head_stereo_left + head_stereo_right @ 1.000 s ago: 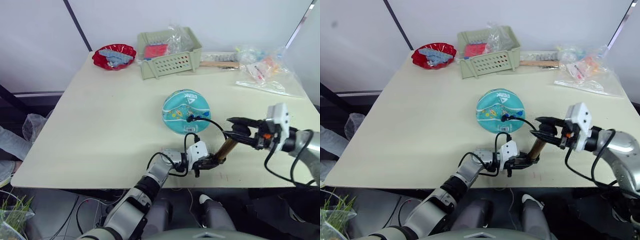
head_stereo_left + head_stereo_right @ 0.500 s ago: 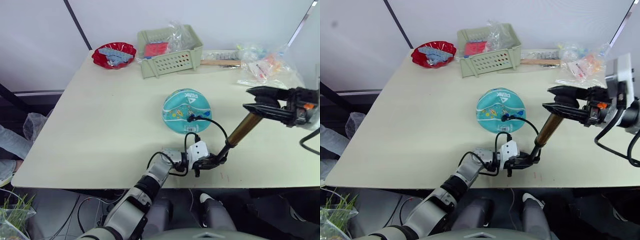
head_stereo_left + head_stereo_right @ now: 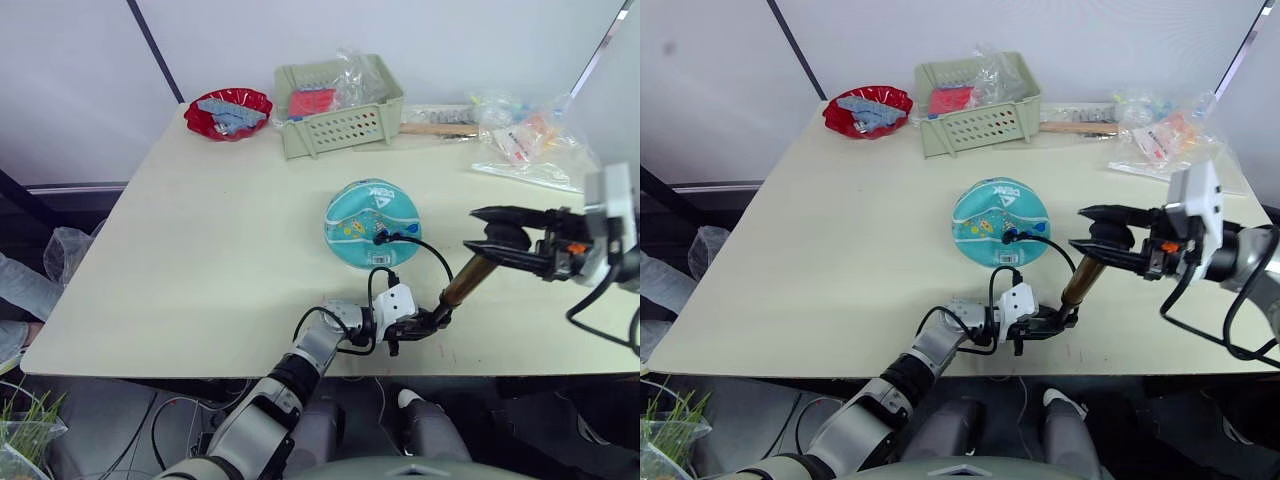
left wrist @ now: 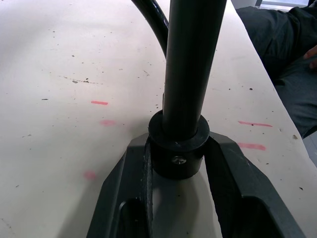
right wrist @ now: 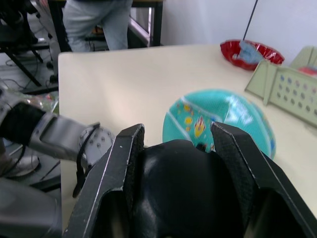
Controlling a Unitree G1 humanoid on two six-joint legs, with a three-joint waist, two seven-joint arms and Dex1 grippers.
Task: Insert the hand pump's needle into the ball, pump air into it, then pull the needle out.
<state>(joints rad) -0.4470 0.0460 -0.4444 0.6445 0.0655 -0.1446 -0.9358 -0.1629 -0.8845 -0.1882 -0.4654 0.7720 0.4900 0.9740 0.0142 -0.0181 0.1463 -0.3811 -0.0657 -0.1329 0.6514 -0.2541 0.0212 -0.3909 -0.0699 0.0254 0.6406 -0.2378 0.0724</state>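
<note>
Ball (image 3: pixel 372 224): teal, white stripes and cartoon prints, on the table (image 3: pixel 200 250) near its middle; white triangle logo on the far side
Pump (image 3: pixel 462 283): gold-bronze barrel tilted, low end near the table's front edge, top leaning up to the right, just right of the ball and apart from it
Left gripper (image 3: pixel 425 324): lies low at the front edge, fingers (image 4: pixel 124 188) clenched on the pump's black base cap, one at each side
Right gripper (image 3: pixel 487 228): raised over the table right of the ball, fingers (image 5: pixel 121 163) grasping the black handle at the pump's top
Hose (image 3: pixel 425 248): thin, black, loops from the pump's low end up and over to the ball's near right side
Needle: at the hose's tip where it meets the ball; too small to tell how deep it sits
Bowl (image 3: pixel 228 112): red, far left corner, grey-blue bits inside
Basket (image 3: pixel 340 125): pale green, slotted, far middle, with a red pack and clear plastic in it
Bags (image 3: pixel 525 140): clear, with small colourful things, far right corner, well apart from the ball
</note>
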